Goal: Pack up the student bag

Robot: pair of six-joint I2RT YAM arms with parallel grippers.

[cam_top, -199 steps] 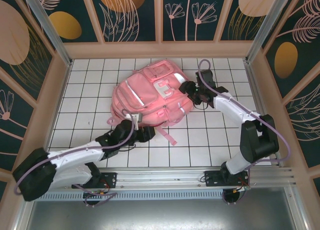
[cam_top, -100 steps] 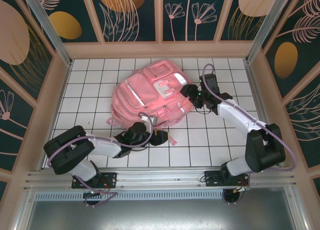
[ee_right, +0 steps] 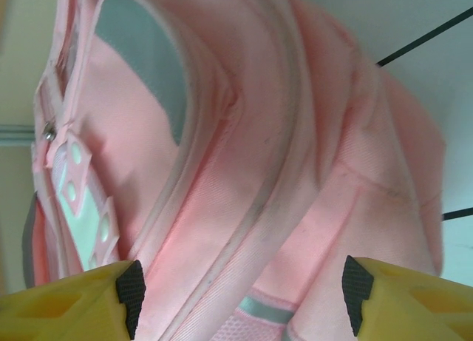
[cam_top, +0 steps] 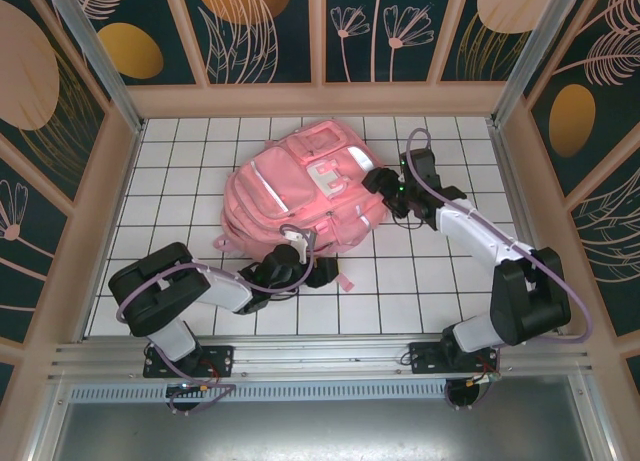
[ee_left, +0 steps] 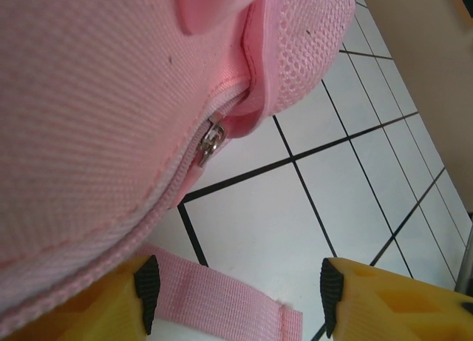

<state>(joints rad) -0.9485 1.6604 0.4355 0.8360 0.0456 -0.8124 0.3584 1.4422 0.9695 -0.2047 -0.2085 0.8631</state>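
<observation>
The student bag (cam_top: 295,196), a large pink backpack with silvery strips and a white buckle (cam_top: 325,174), lies flat in the middle of the tiled table. My left gripper (cam_top: 325,274) sits low at the bag's near edge, open. In the left wrist view its fingers (ee_left: 146,293) straddle a loose pink strap (ee_left: 222,302) on the tile, my left gripper (ee_left: 238,296) holding nothing, and a metal zipper pull (ee_left: 211,143) hangs at the bag's seam (ee_left: 89,119). My right gripper (cam_top: 372,184) is at the bag's right side, open (ee_right: 244,296), with the bag's fabric (ee_right: 281,171) between its spread fingers.
The white tiled table (cam_top: 420,281) is boxed in by wooden rims and patterned walls (cam_top: 270,31). A mesh side pocket (ee_left: 303,52) bulges above the zipper pull. Bare tiles (ee_left: 251,230) lie in front of the bag and to its right (cam_top: 450,141).
My left arm has folded its elbow inward and its gripper has slid right along the bag's near edge. My right gripper shifted slightly towards the bag, and is moving now.
</observation>
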